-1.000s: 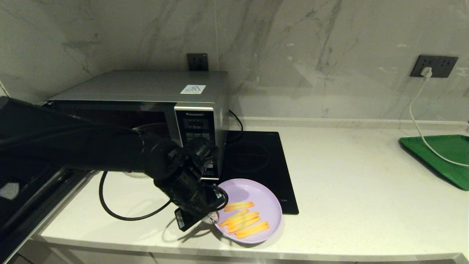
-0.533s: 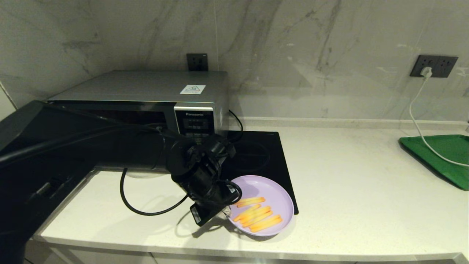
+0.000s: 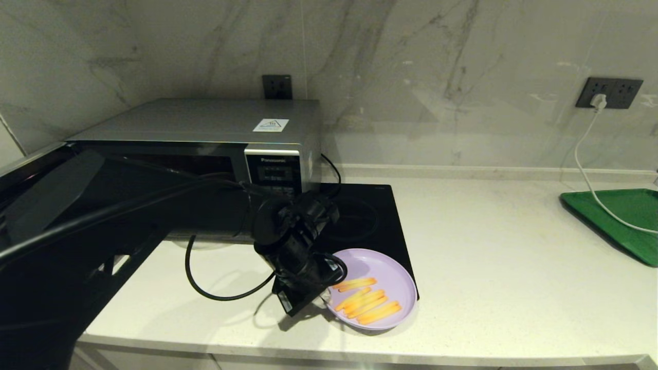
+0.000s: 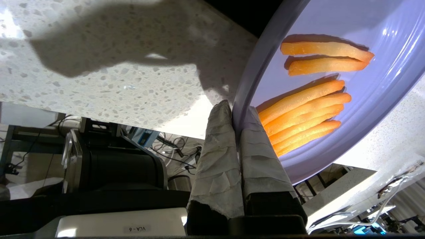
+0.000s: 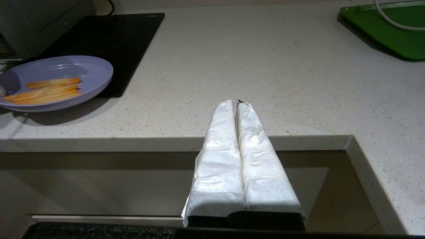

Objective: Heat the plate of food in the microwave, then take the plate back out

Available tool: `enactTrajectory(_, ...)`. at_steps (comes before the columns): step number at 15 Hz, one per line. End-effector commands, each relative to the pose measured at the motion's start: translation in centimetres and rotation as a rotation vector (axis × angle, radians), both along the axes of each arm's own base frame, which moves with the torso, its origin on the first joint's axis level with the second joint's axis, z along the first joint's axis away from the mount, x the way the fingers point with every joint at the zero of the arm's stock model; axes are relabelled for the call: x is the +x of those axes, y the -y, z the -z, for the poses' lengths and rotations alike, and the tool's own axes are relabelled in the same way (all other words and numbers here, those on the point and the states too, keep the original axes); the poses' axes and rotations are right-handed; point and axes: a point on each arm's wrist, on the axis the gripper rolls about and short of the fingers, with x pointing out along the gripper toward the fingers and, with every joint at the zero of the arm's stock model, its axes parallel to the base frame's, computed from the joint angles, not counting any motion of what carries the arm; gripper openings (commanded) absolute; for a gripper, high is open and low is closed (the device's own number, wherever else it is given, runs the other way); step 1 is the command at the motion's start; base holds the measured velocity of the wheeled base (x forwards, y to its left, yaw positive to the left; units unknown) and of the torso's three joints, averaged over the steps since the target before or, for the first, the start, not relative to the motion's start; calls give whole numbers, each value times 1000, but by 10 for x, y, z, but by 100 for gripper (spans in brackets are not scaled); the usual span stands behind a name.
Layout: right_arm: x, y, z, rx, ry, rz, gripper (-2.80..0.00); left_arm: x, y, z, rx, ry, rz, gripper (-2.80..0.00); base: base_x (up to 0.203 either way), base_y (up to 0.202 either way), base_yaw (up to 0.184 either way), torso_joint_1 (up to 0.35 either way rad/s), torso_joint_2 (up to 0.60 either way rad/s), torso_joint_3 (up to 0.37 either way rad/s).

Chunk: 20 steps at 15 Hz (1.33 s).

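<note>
The lilac plate (image 3: 390, 272) with several orange-yellow fries (image 3: 366, 302) hangs low over the counter at the hob's front corner. My left gripper (image 3: 325, 302) is shut on the plate's left rim; in the left wrist view its taped fingertips (image 4: 223, 114) pinch the rim (image 4: 249, 69), one on each side, beside the fries (image 4: 305, 109). The silver Panasonic microwave (image 3: 205, 123) stands behind and to the left, its dark door (image 3: 46, 195) swung out at the far left. My right gripper (image 5: 236, 103) is shut and empty above the counter's front edge, with the plate (image 5: 89, 71) off to its side.
A flat black hob (image 3: 360, 216) lies right of the microwave, partly under the plate. A green tray (image 3: 617, 216) with a white cable (image 3: 586, 174) across it sits at the far right. A black cable loop (image 3: 216, 293) hangs from my left arm over the counter.
My left arm has carried the plate to the right and slightly further from the counter's front edge. The dark door panel at the left has stayed put. The right gripper is not shown earlier.
</note>
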Motion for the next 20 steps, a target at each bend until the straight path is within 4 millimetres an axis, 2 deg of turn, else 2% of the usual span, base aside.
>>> enactTrajectory(1, 0, 0, 0, 1, 0, -1, -280, 4, 4, -1, -1, -2, -4, -280, 0, 0, 0, 0, 0, 0)
enactTrajectory(9, 0, 0, 0, 1, 0, -1, -280, 8, 7, 12, 27, -13, 7, -280, 0, 0, 0, 0, 0, 0)
enactTrajectory(10, 0, 0, 0, 1, -1, -2, -280, 8, 7, 12, 27, -14, 7, 0, 0, 0, 0, 0, 0, 0)
enactTrajectory(12, 0, 0, 0, 1, 1, -1, -280, 7, 6, 7, 19, -8, 2, 0, 0, 0, 0, 0, 0, 0)
enactTrajectory(16, 0, 0, 0, 1, 1, -1, -280, 1, 2, -19, -30, 35, 1, 0, 0, 0, 0, 0, 0, 0)
enactTrajectory(18, 0, 0, 0, 1, 1, -1, -280, -12, -3, -43, -52, 54, 2, 0, 0, 0, 0, 0, 0, 0)
enactTrajectory(20, 0, 0, 0, 1, 1, -1, -280, -29, -14, -77, -91, 97, 0, 0, 0, 0, 0, 0, 0, 0)
